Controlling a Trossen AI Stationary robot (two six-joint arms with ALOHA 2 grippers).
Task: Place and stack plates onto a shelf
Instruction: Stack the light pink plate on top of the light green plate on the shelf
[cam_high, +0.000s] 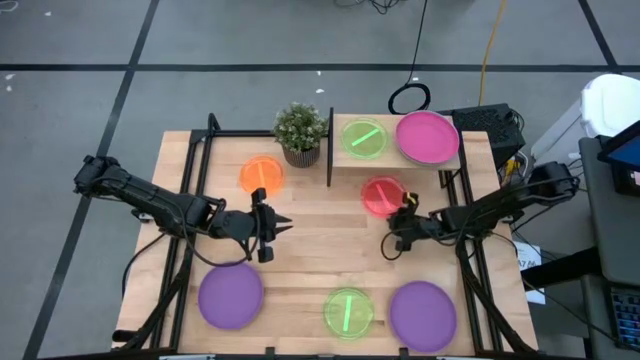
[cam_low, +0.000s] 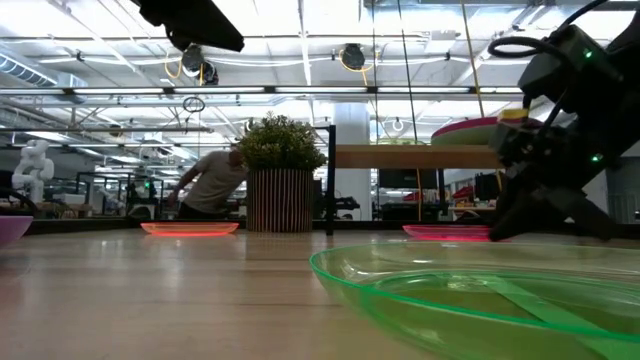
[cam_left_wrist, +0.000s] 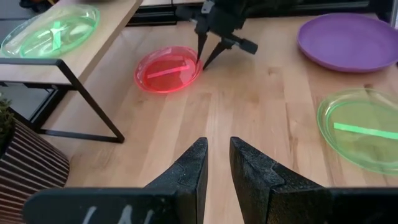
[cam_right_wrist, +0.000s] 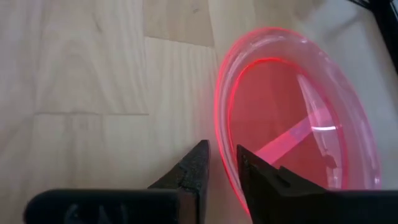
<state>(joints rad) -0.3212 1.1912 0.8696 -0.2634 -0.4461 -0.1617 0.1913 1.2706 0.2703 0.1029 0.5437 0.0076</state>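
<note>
The right gripper (cam_high: 393, 240) sits low over the table (cam_high: 310, 255), right of centre in the high view, its dark tapered fingers (cam_right_wrist: 193, 171) drawn near together with only a narrow slit between, holding nothing. Their tips sit just beside the rim of the pink-red plate (cam_high: 382, 195), a translucent, glossy disc with a raised lip and a pale bar across its floor; whether a tip touches the rim is hard to tell.

The left gripper (cam_high: 285, 226) hangs over the middle of the table, its wedge-shaped fingers (cam_left_wrist: 186, 171) likewise nearly closed and empty, with bare wood planks all around.

The shelf (cam_high: 395, 160), a light-wood board on a thin black frame with a black upright edge, stands at the upper middle of the high view. On it lie a translucent lime green plate (cam_high: 364, 138) and an opaque magenta plate (cam_high: 427, 137), which overhangs the board's far edge.

Left of the shelf stands a potted plant (cam_high: 300, 133) in a ribbed pot, and beside it an orange plate (cam_high: 261, 175). Along the bottom edge lie a purple plate (cam_high: 230, 297), a second lime green plate (cam_high: 348, 312) and another purple plate (cam_high: 422, 315), the last close to the table's edge.

In the low view the near green plate fills the foreground, cut off at the frame, and a person (cam_low: 215, 185) bends behind the table.
</note>
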